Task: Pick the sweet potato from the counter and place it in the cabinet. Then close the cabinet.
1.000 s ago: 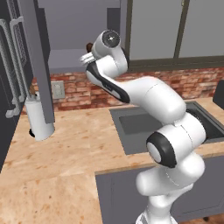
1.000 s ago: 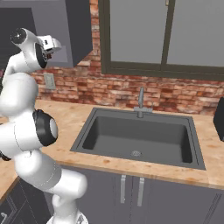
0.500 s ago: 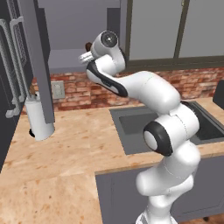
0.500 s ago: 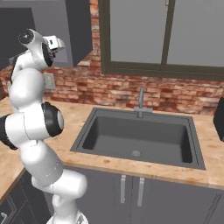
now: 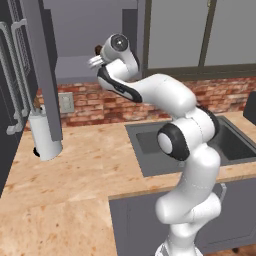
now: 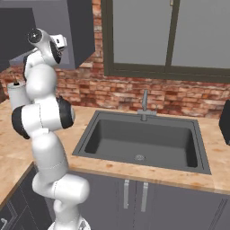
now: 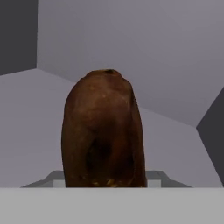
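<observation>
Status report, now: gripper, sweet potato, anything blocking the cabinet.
Gripper raised at the open cabinet, shut on the sweet potato. Potato not yet set down; grey interior ahead. Nothing seen in the way.

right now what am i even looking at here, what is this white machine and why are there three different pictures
It is a simulated kitchen robot: one white jointed arm on a driving base. Two pictures come from cameras on the base, behind the arm to its left and right; the third looks out from the hand itself. The arm reaches up into the open grey cabinet. In the hand view the sweet potato, a brown lump, fills the middle with the cabinet's grey inside behind it, so the gripper seems to be carrying it. Below lie the tan counter, a dark sink and a white paper towel roll.
</observation>
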